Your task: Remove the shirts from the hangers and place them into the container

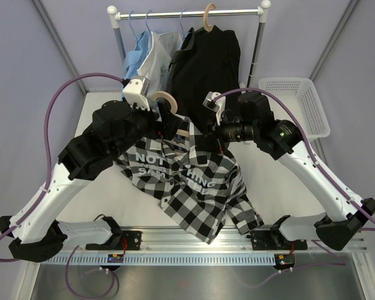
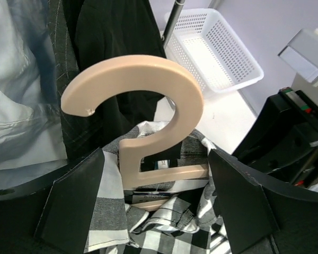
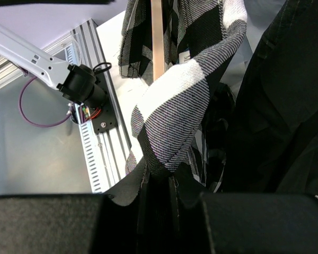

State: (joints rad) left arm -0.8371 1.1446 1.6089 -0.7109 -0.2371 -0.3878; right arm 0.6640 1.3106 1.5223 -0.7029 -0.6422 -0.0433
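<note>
Early: checked shirt point(image 1: 194, 187) not yet off wooden hanger point(image 2: 143, 106); right gripper point(image 3: 159, 185) pinching its fabric, left gripper point(image 2: 159, 206) open around hanger neck; white basket point(image 1: 319, 112) empty, black shirt point(image 1: 206, 62) and others on rail point(image 1: 187, 11).

Tan wooden coat hanger point(image 2: 131, 159), left wrist view: hook, neck and part of the shoulder bar show, the rest is buried under the collar of the black-and-white checked button-up shirt point(image 2: 103, 222). Right gripper point(image 3: 160, 188): fingertips lost in dark folds of the checked cloth, exact pinch point not readable. White printed lettering point(image 1: 169, 165) on the shirt, top view: partly covered, words cannot be read whole.
</note>
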